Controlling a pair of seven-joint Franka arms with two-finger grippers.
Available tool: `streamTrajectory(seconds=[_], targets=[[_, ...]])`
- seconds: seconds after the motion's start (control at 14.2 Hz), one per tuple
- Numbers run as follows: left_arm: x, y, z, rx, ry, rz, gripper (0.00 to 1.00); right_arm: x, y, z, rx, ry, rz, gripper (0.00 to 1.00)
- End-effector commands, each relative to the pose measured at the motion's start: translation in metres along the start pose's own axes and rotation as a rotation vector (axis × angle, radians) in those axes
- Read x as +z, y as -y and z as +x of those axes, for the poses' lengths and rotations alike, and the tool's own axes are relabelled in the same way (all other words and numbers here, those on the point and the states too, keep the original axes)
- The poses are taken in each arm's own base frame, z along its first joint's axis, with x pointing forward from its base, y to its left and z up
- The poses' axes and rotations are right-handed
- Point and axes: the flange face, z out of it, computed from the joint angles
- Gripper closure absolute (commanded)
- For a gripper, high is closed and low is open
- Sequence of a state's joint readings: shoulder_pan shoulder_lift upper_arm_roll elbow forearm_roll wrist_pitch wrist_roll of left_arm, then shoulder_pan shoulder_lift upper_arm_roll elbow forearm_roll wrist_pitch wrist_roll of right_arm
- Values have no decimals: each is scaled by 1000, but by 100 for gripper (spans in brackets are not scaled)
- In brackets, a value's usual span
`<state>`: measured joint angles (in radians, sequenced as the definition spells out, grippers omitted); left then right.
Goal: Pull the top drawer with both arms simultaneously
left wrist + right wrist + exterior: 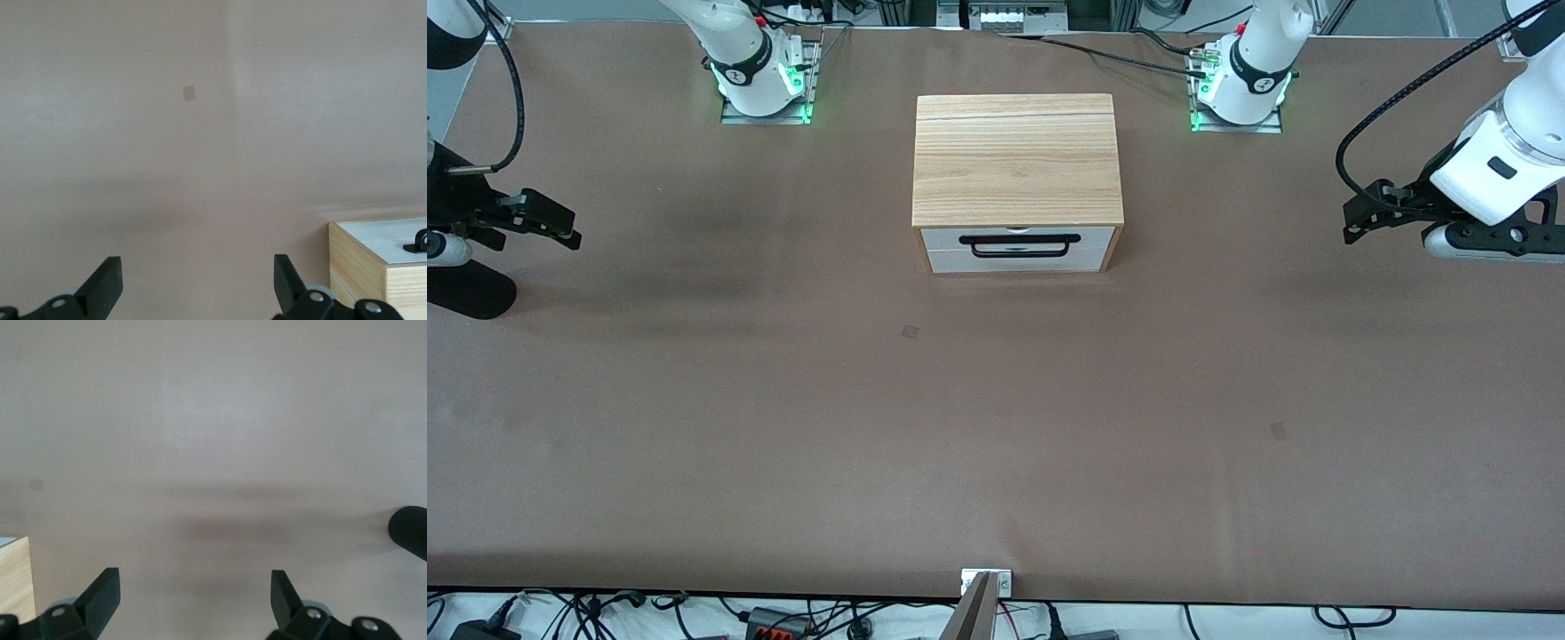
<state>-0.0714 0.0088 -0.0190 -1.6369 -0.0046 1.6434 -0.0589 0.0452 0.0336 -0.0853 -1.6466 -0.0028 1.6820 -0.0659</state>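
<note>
The top drawer (944,238) sits closed in the light wood cabinet (1016,160) at the table's middle. Its white front faces the front camera and carries a long black bar handle (1020,244). My left gripper (1353,227) hangs open and empty over the table toward the left arm's end, well apart from the cabinet. My right gripper (565,227) hangs open and empty toward the right arm's end, equally far off. The left wrist view shows open fingers (107,280), the cabinet's corner (360,267) and the handle's end (419,241). The right wrist view shows open fingers (103,590) and a cabinet edge (13,577).
The brown table (996,427) spreads wide around the cabinet. A second white drawer front (951,262) lies under the top one. A black rounded object (467,289) lies below the right gripper; it also shows in the right wrist view (410,530). Cables run along the table's edges.
</note>
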Motion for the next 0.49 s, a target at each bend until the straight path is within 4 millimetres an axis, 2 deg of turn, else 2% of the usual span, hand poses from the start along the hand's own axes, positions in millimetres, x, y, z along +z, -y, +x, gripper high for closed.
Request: streamTrajectory(seconds=[0.0,0.42], targets=[[-5,-2,4,9,17,2,0,-5,0,-5,-17,0,-13,0],[-5,-2,3,4,26,-10,0,-5,-2,-5,-14,0,-13,0]])
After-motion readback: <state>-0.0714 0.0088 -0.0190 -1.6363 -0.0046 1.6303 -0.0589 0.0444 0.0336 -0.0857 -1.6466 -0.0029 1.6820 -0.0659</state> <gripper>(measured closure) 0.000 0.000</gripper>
